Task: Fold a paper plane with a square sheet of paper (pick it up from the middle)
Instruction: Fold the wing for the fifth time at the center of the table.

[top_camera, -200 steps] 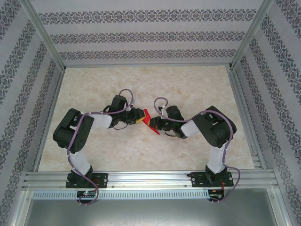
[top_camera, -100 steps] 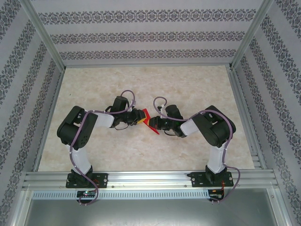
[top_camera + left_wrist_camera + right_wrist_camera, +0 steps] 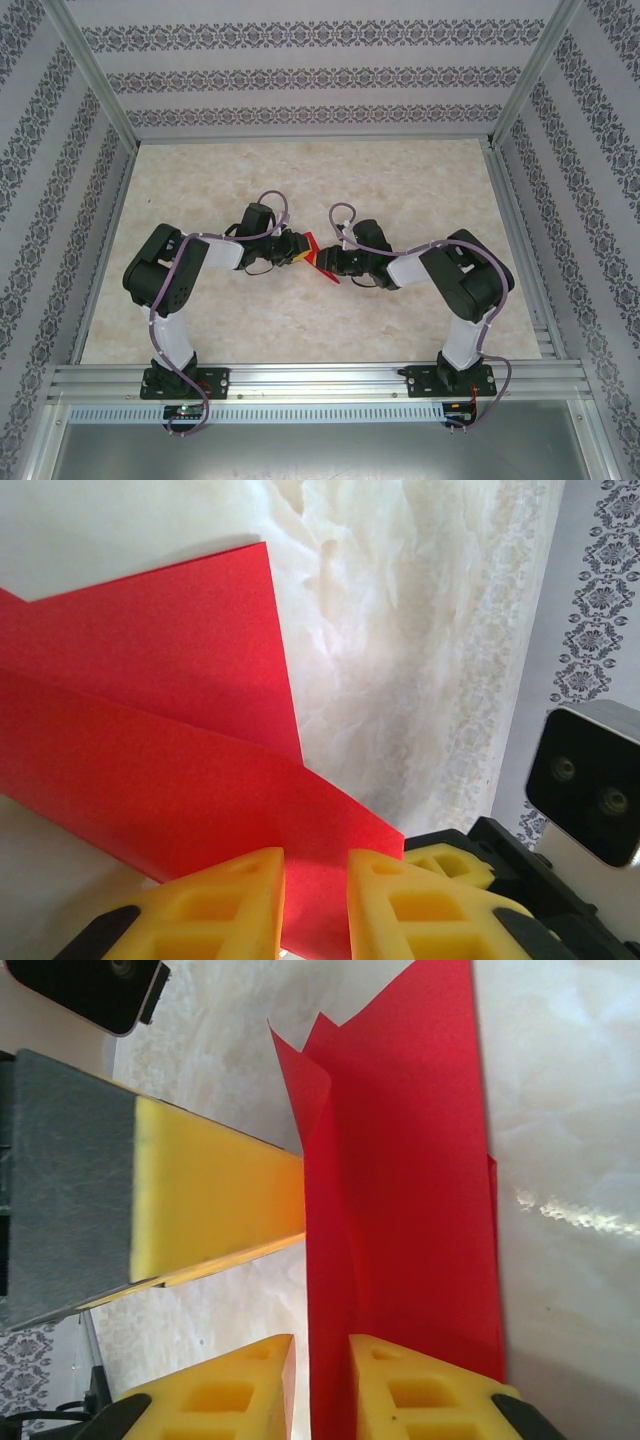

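The red sheet of paper (image 3: 314, 253), creased into overlapping layers, sat near the middle of the table (image 3: 400, 190), caught between the two pincers that met tip to tip. In the left wrist view its lower edge ran into the narrow gap of the left pincer (image 3: 316, 870). Red filled that gap, and I could not tell whether the jaws nipped it. The right pincer (image 3: 321, 1355) was released. Its jaws stood slightly parted, with the sheet edge-on against one finger and a sliver of table showing beside the other. A finger of the left pincer touched the sheet's side there.
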`<state>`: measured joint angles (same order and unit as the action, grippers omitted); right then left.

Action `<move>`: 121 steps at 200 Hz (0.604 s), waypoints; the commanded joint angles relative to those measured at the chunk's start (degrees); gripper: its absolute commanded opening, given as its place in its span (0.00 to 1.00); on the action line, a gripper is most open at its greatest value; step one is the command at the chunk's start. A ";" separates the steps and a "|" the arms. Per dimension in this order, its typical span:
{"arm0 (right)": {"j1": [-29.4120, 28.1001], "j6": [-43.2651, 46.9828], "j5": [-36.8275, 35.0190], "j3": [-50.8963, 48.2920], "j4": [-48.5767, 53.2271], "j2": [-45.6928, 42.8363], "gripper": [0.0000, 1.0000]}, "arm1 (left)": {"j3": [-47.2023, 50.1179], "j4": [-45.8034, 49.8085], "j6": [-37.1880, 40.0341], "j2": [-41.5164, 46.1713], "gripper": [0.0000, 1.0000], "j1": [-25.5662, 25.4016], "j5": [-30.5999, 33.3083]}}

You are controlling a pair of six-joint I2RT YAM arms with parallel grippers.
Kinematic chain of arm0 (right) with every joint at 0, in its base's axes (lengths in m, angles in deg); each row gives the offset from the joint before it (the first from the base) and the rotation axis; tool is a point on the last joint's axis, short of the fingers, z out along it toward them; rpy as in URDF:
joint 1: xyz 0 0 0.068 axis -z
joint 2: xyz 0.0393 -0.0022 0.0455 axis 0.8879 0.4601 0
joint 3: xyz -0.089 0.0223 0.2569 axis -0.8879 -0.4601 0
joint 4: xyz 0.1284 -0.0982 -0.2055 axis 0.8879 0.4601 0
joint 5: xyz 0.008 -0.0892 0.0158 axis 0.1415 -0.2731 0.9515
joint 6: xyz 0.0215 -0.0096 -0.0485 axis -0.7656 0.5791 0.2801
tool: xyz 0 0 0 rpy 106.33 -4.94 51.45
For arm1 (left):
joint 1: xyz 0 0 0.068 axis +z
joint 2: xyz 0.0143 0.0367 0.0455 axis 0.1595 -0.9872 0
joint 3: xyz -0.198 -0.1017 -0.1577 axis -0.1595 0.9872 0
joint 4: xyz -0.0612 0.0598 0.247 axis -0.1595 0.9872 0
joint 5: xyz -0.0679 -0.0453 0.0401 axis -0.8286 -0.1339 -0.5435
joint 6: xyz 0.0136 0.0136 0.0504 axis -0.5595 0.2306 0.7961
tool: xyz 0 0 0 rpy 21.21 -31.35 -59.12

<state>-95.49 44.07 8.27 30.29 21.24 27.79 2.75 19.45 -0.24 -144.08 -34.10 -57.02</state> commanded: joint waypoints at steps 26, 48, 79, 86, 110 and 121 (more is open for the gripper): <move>0.20 2.29 -0.14 -0.13 4.25 -2.51 0.22 | -1.42 1.79 1.88 -1.23 0.24 -0.73 0.32; 0.15 2.19 -0.49 -0.98 4.38 -2.97 0.19 | -1.51 1.97 1.99 -1.24 0.24 -0.73 0.33; 0.28 1.81 -0.71 -1.04 4.43 -1.73 0.10 | -1.61 2.19 2.30 -0.98 0.24 -0.67 0.23; 0.28 1.59 -0.86 -1.04 4.29 -1.29 0.09 | -1.58 2.28 2.38 -0.78 0.24 -0.67 0.21; 0.56 1.00 -1.26 -1.11 4.08 0.00 0.08 | -1.69 2.67 2.78 -0.51 0.24 -0.66 0.08; 0.78 0.75 -1.31 -1.21 3.86 0.40 0.06 | -1.67 2.49 2.89 -0.41 0.24 -0.73 -0.10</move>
<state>-95.45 45.18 7.97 29.72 25.72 26.68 2.47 20.58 0.68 -144.26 -34.10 -57.02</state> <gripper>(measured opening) 0.075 0.240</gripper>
